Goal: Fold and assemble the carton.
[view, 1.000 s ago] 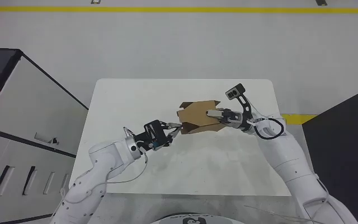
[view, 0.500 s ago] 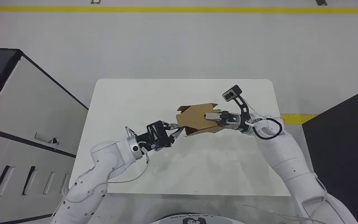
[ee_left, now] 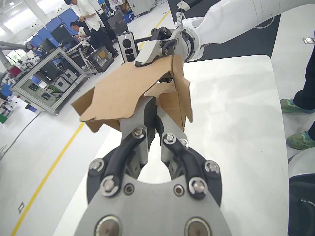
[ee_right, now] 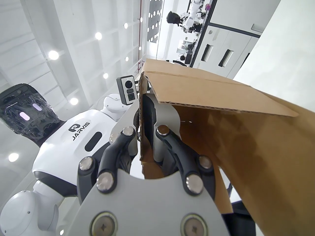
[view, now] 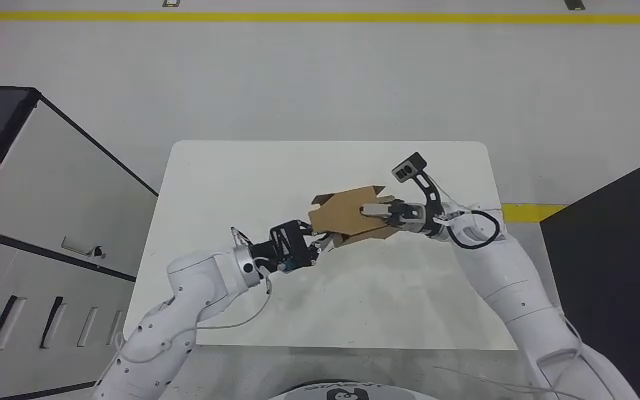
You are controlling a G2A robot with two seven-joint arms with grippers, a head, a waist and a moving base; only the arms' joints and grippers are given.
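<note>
From above, a white table [view: 200,200] stands on a pale floor crossed by a yellow line [view: 300,16], with a grey cabinet [view: 50,180] just beside the table's left edge and a dark block [view: 600,230] off its right corner. The carton [view: 345,215], brown and half folded with its flaps loose, sits over the table's middle, between the two arms. The left gripper [view: 318,243] meets its near left corner. The right gripper [view: 368,210] lies on its right end. In the left wrist view, the carton [ee_left: 123,92] hangs above the table [ee_left: 233,99], its broad top panel tilted and one side flap hanging down. Behind it are a metal-framed bench [ee_left: 49,74] and a yellow floor line [ee_left: 56,158]. The top panel covers the front of the left gripper [ee_left: 153,114], which is pushed up under the cardboard. I cannot tell whether it pinches a flap or merely presses there. Across the carton, the right gripper [ee_left: 150,60] has one pale finger laid flat on top of the panel's far edge. In the right wrist view, the carton [ee_right: 233,136] blocks most of one side, with white cabinet doors [ee_right: 216,52] behind it. The right gripper [ee_right: 141,104] is clamped narrowly on an upright cardboard wall, whose corrugated edge runs between its two fingers [ee_right: 149,114].
</note>
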